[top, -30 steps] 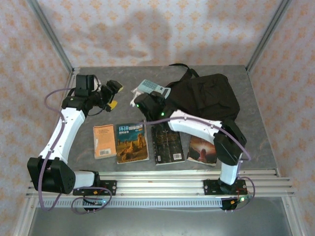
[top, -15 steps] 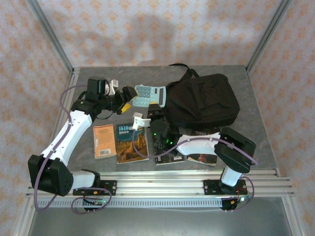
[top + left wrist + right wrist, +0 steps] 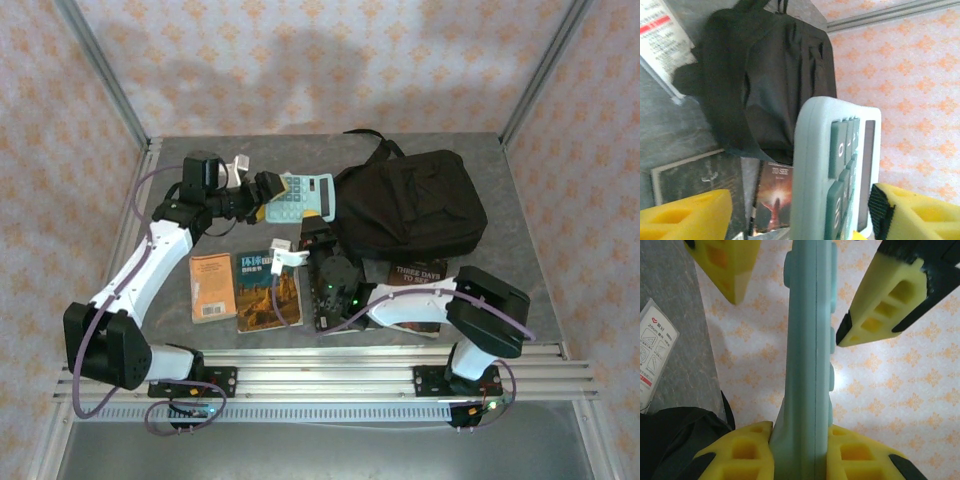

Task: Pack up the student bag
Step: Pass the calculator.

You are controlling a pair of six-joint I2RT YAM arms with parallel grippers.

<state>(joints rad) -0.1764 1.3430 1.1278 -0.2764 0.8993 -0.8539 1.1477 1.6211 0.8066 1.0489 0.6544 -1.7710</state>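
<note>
- One large black fabric student bag [image 3: 415,205] lies toward the table's [image 3: 515,190] far right corner.
- Just beside it, toward the left edge, the right gripper [image 3: 799,450] clamps a pale green plastic calculator [image 3: 300,197] on edge.
- Wide-spread yellow fingers [image 3: 685,215] of the left gripper [image 3: 800,215] flank it.

Right claw [image 3: 800,447] clamped; left claw [image 3: 800,215] seemingly open.

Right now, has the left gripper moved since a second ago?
Yes. The left gripper has shifted right, from behind the orange book toward the student bag.
</note>
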